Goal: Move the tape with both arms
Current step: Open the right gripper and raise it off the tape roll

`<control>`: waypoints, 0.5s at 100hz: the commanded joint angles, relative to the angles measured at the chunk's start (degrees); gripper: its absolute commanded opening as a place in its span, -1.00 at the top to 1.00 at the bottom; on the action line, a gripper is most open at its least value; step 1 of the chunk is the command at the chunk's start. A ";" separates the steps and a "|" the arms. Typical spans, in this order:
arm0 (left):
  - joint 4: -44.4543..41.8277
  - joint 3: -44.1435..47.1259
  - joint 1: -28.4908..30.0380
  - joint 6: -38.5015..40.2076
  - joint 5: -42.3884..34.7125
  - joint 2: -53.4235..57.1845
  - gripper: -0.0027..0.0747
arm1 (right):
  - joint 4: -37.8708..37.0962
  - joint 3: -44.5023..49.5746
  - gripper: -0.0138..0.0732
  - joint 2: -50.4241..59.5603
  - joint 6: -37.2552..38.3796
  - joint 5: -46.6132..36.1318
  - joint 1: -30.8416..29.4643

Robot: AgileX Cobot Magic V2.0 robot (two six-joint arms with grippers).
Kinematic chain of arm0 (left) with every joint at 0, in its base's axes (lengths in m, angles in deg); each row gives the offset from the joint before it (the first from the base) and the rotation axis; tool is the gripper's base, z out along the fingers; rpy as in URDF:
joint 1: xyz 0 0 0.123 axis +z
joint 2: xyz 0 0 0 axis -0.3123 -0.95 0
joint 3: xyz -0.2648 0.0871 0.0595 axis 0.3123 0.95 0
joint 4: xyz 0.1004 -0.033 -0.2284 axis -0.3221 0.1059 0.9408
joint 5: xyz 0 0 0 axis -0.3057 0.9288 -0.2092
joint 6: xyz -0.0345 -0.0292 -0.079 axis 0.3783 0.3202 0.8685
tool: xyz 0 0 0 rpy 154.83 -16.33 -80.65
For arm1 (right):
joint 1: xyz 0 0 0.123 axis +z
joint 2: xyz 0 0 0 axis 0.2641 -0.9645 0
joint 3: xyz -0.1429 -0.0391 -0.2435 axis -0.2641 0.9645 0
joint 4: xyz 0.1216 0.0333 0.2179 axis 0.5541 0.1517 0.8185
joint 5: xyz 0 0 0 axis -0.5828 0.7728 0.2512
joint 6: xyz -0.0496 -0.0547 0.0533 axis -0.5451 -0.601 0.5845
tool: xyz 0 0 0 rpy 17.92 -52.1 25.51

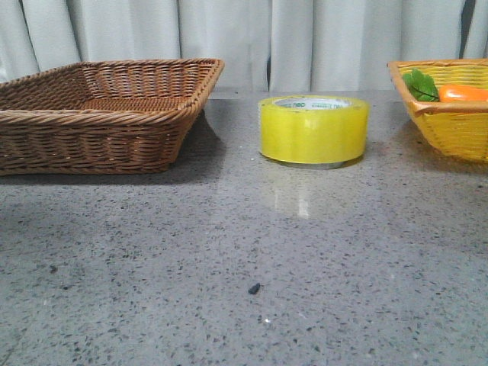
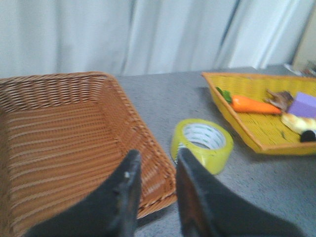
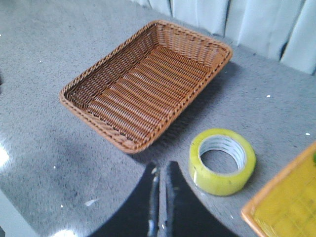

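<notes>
- Two grippers show, each only in its own wrist view, and neither holds anything: the left gripper point(image 2: 155, 165) has its dark fingers parted by a narrow gap, while the right gripper point(image 3: 161, 173) has its fingers pressed nearly together with only a slit between them.
- One small dark speck point(image 1: 254, 288) lies on the near part of the grey stone table point(image 1: 244, 305), well in front of everything else.
- One roll of tape point(image 1: 313, 128) lies flat in the middle of the table, its round hole facing up so its axis stands vertical; the white core with green print shows at the top.
- Ahead of both grippers and untouched, the tape point(image 3: 222, 160) sits well below and beyond the right fingertips and a little to one side; in the left wrist view the tape point(image 2: 202, 144) lies well below and past the fingertips, also off the line between them.
- Neither arm looks clearly nearer from these views; I judge the right one slightly closer, but its jaws would need to open wide before a grasp across the wall of the roll.
- One brown wicker basket point(image 1: 107, 114) stands to the left of the tape, near it but apart, with nothing inside.
- One yellow basket point(image 1: 450, 126) stands to the right, holding a carrot point(image 2: 254, 104) with green leaves, a purple block point(image 2: 302, 104), and a few other bits I cannot name.
- Pale curtains point(image 1: 244, 38) hang behind the table.
</notes>
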 commanded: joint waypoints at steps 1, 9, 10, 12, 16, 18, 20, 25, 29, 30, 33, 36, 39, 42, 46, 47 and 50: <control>2.34 -4.85 -3.65 -2.99 -3.82 -5.06 0.92 | -2.28 6.57 0.84 9.28 -1.30 -7.58 -0.15; 2.34 -8.03 -7.58 -4.41 -3.82 -10.73 0.98 | -3.78 14.30 0.84 17.67 -1.30 -13.80 -0.15; 2.34 -8.66 -7.89 -4.39 -3.82 -11.23 0.99 | -3.76 15.75 0.84 19.22 -1.30 -15.13 -0.15; 2.34 -9.32 -8.79 -4.39 -3.82 -12.77 0.99 | -3.87 17.20 0.84 21.65 -1.30 -16.47 -0.15; 2.23 -11.24 -10.42 -4.39 -3.82 -15.79 0.99 | -4.42 21.54 0.84 25.77 -1.30 -20.61 -0.15; 2.23 -12.16 -11.15 -4.39 -3.82 -17.29 0.98 | -4.93 23.65 0.84 28.20 -1.30 -22.74 -0.15; 2.23 -13.12 -11.82 -4.39 -3.82 -18.76 0.99 | -5.24 25.69 0.84 30.55 -1.30 -24.75 -0.15; 2.11 -15.43 -13.13 -4.63 -3.73 -22.28 0.99 | -5.98 29.75 0.84 35.39 -1.20 -28.28 -0.26; 1.88 -17.45 -13.80 -4.62 -3.34 -24.72 0.99 | -6.22 32.37 0.84 38.68 -1.05 -29.05 -0.26; 1.88 -17.78 -14.02 -4.62 -3.24 -25.67 0.99 | -6.22 32.72 0.84 39.16 -0.95 -29.05 -0.26; 1.88 -19.17 -14.32 -4.62 -2.95 -27.57 0.99 | -6.22 33.99 0.84 40.77 -0.46 -28.78 -0.26; 1.88 -21.04 -14.47 -4.62 -2.10 -29.46 0.99 | -6.22 35.28 0.84 42.32 0.32 -27.98 -0.26; 1.88 -22.56 -14.47 -4.62 -1.39 -31.80 0.99 | -6.22 36.08 0.84 43.19 1.21 -27.20 -0.26; 1.88 -24.17 -14.47 -4.62 -0.74 -33.63 0.99 | -6.22 36.66 0.84 43.81 1.74 -26.27 -0.26; 1.88 -26.60 -14.47 -4.62 -0.03 -36.31 0.99 | -6.22 37.08 0.84 44.19 1.76 -25.49 -0.26; 1.88 -26.99 -14.47 -4.62 0.09 -36.75 0.98 | -6.22 37.08 0.84 44.19 1.76 -25.30 -0.26; 1.88 -28.99 -14.47 -4.62 0.33 -38.44 0.98 | -6.22 37.08 0.84 44.19 1.76 -24.64 -0.26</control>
